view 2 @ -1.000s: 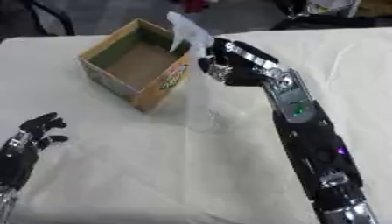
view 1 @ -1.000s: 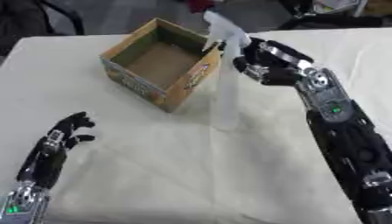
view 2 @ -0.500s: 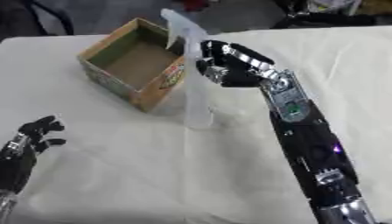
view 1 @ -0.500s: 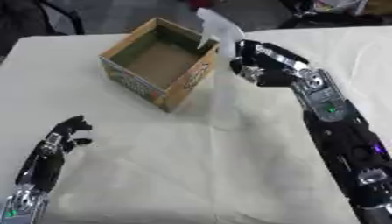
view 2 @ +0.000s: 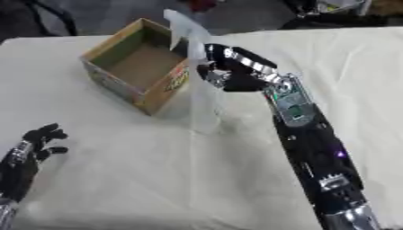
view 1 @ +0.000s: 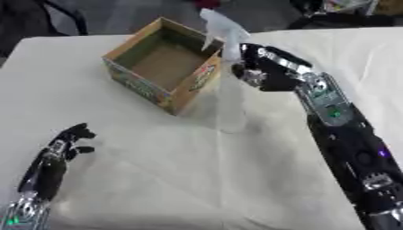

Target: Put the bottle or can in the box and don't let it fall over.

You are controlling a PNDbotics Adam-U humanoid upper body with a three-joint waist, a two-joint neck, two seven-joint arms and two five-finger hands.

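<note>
Bottle (view 1: 228,76): clear spray type, upright, held near its neck in our right hand (view 1: 264,74), fingers curled round it, just beside the box (view 1: 161,67) on the counter (view 1: 197,179). Box: open-topped cardboard, bare inside. Left hand (view 1: 67,143): idle at lower left, fingers relaxed. Handling note: we judge the bottle must clear the near wall, then descend vertically before release.
</note>
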